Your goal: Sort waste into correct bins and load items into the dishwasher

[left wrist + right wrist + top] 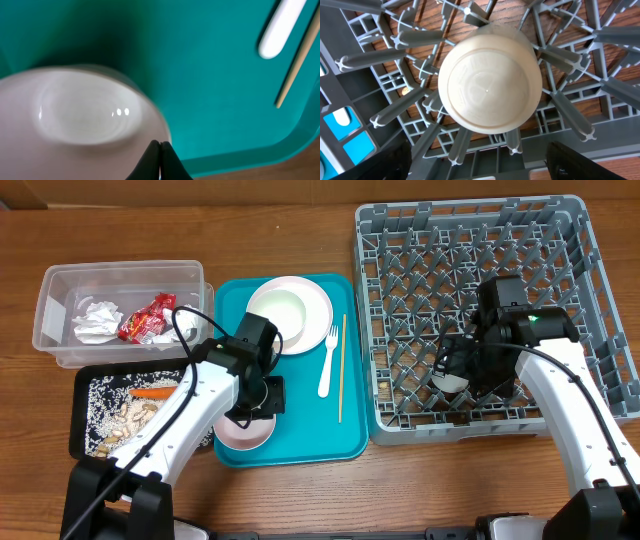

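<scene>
My left gripper (262, 395) (160, 145) is shut, its fingertips pressed together at the right rim of a white bowl (80, 110) (245, 435) on the teal tray (300, 430). Nothing shows between them. A pale plate (290, 313), a white fork (328, 360) and a wooden chopstick (342, 368) also lie on that tray. In the grey dish rack (600, 300), my right gripper (470, 370) (480, 165) stands open above an upturned white cup (490, 85) that rests among the pegs. The clear tub (50, 310) holds napkins (97, 320) and a red wrapper (147, 320).
The black tray (80, 420) at the front left holds pale crumbs and a carrot piece (155, 392). The rack's upright pegs (415, 37) closely ring the cup. Bare wooden table lies in front of the trays and rack.
</scene>
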